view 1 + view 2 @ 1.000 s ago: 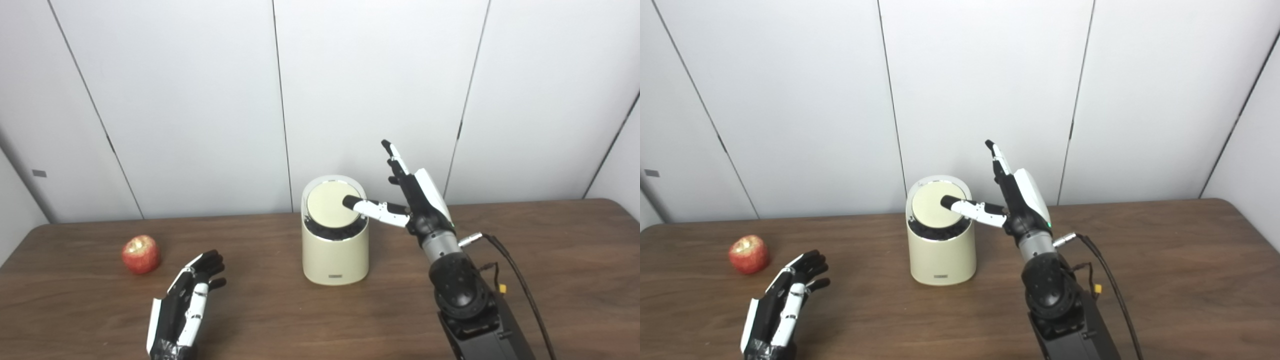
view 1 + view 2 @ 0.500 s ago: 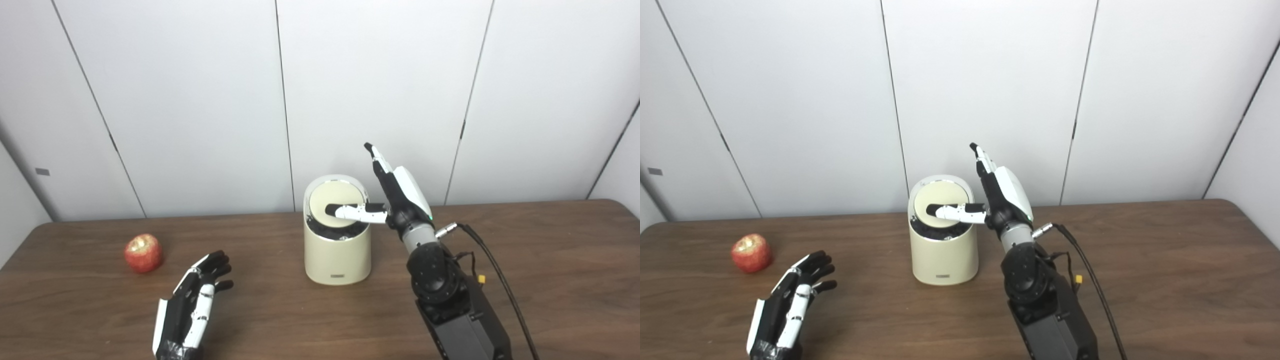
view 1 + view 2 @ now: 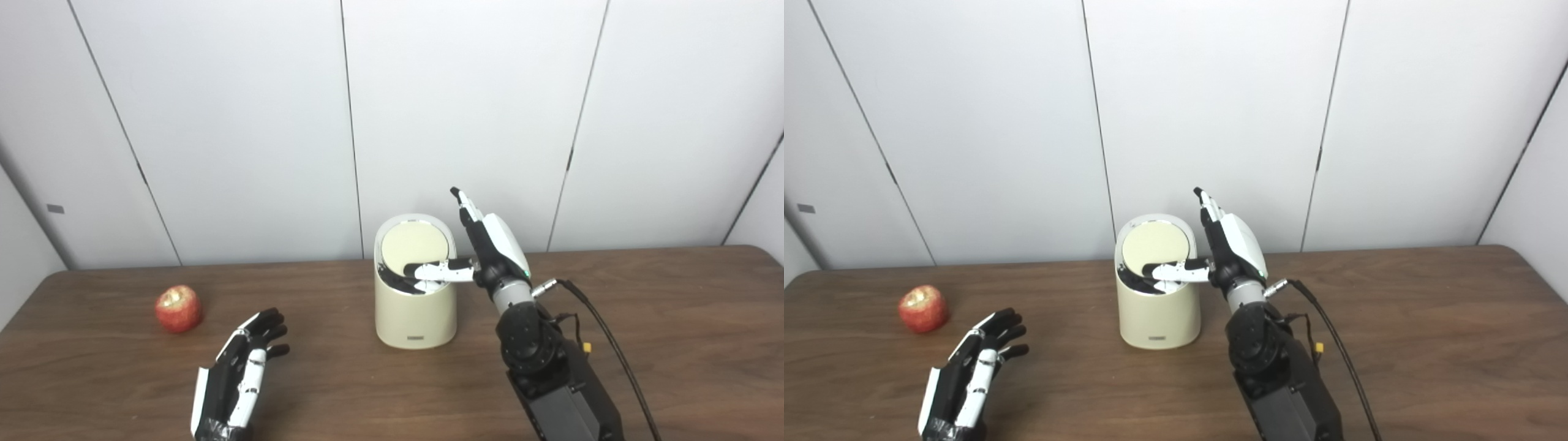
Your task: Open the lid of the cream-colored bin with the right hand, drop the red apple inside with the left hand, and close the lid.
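Observation:
The cream-colored bin (image 3: 416, 312) stands at the middle of the brown table. Its round lid (image 3: 415, 242) is closed, with a glossy black strip in front of it. My right hand (image 3: 484, 254) is open beside the bin's right rim, fingers pointing up, thumb reaching left across the front of the lid. The red apple (image 3: 178, 309) sits on the table at the left. My left hand (image 3: 242, 370) is open and empty, palm up, a little right of and nearer than the apple.
A black cable (image 3: 603, 327) runs from my right wrist down to the right. White wall panels (image 3: 245, 122) stand close behind the bin. The table edge (image 3: 37, 294) curves at the far left.
My right hand moved left to the bin and lowered, its thumb sliding from the lid's right edge to the front of the lid. The lid did not move. The left hand barely moved.

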